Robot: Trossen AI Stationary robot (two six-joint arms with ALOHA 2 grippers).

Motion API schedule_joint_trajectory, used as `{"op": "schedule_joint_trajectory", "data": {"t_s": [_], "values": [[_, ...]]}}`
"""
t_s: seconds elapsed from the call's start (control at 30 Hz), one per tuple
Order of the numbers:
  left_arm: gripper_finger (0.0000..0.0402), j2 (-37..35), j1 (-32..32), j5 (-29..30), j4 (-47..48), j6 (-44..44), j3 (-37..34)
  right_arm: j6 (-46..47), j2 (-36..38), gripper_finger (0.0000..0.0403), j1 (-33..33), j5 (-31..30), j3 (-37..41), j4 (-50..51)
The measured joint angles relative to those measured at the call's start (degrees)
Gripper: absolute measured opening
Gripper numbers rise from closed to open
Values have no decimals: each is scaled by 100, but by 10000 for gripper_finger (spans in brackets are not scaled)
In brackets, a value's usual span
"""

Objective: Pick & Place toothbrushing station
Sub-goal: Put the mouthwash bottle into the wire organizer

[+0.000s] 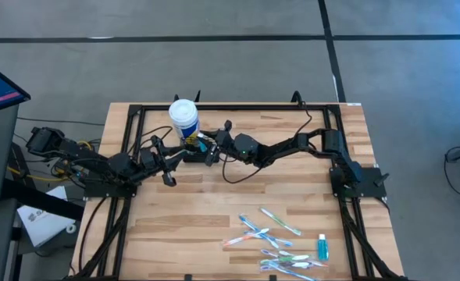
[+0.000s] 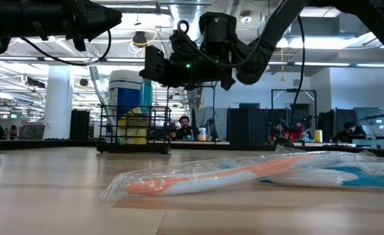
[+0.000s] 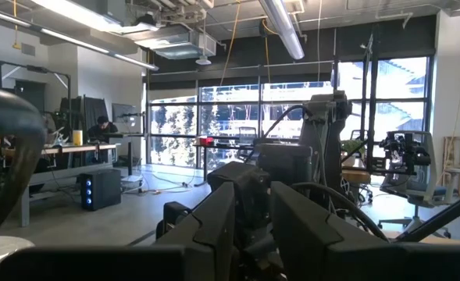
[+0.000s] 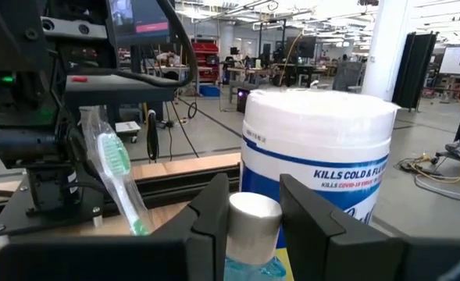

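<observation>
I am pinching a capped blue bottle (image 4: 253, 222) between my right gripper (image 4: 249, 215) fingers, over the black caddy (image 2: 134, 134) beside the white tub (image 1: 184, 117). My left gripper (image 1: 184, 154) is empty.

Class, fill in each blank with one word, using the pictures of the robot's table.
1. The white tub at the far side of the table carries a ___ label.
2. The right gripper is closed on a bottle with a ___ cap.
3. The wrapped toothbrush nearest the low camera has an ___ handle.
4. The upright toothbrush in the right wrist view has ___ bristles.

Missing words: blue; silver; orange; green.
</observation>
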State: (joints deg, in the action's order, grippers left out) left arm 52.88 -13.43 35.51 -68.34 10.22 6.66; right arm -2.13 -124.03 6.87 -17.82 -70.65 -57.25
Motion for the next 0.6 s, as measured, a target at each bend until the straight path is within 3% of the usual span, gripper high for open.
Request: {"op": "schedule_joint_trajectory", "data": {"t_s": [0.33,0.6], "values": [[81,-1,0,0,2,0,0,2,-5,80,0,0,0,22],[81,-2,-2,0,0,0,0,151,-752,80,-33,-4,-178,-552]]}}
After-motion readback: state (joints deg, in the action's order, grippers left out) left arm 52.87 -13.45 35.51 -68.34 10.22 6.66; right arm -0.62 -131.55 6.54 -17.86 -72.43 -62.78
